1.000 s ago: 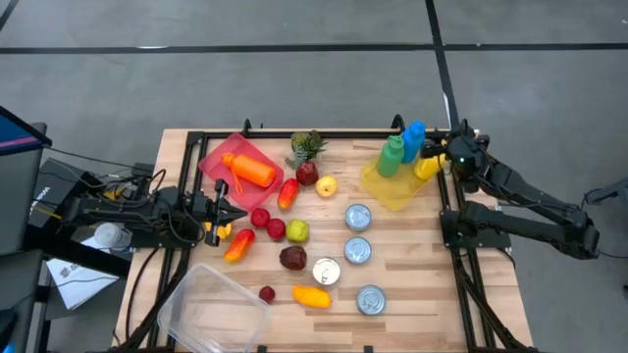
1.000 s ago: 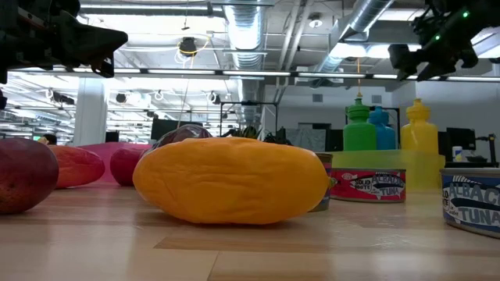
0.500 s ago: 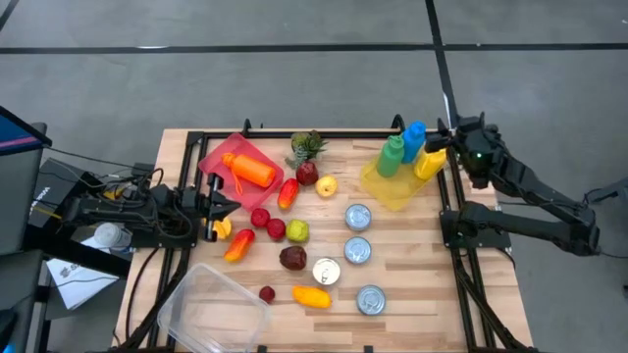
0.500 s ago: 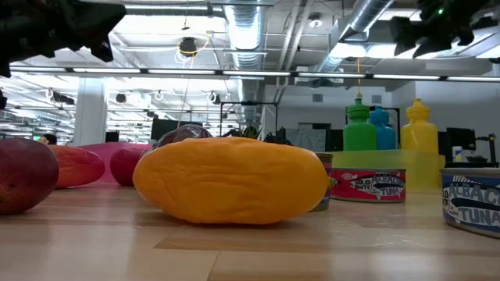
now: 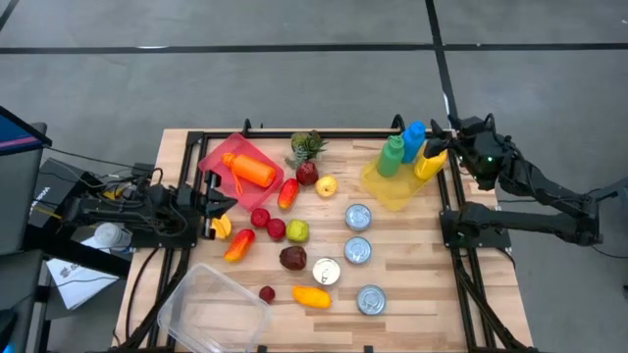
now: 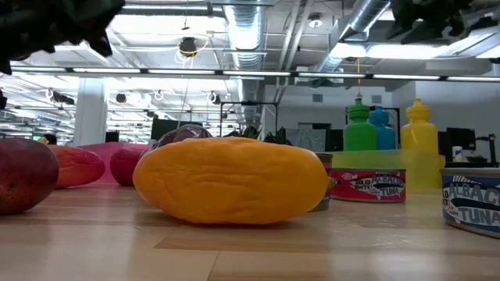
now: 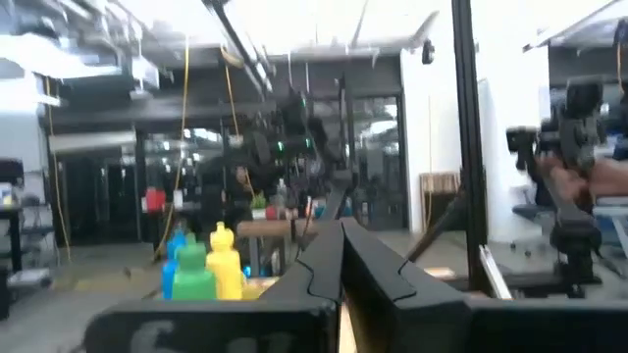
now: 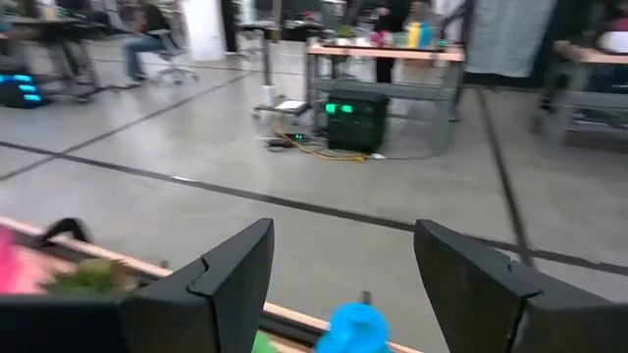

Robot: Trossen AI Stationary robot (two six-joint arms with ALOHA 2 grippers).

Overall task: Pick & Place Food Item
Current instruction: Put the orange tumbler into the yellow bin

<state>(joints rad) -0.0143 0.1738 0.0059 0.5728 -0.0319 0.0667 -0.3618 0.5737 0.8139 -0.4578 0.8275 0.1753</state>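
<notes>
food items [image 5: 293, 257]: loose left of yellow tray [image 5: 392, 188], none held. right gripper [image 5: 461, 137] fingers spread wide, empty, beside tray's bottles [image 5: 403, 149]; left gripper [image 5: 218, 204] pinched shut, empty. risk: descending fingers may topple bottles.

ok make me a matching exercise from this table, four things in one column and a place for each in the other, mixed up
Things:
1. orange bottle
2. yellow bottle
3. clear plastic container
4. left pincer

Places:
A. in the yellow tray with the green and blue bottles
B. at the table's left edge, shut and holding nothing
C. lying in the pink tray
D. near front-left corner of the table

Pairs: 1-C, 2-A, 3-D, 4-B
</notes>
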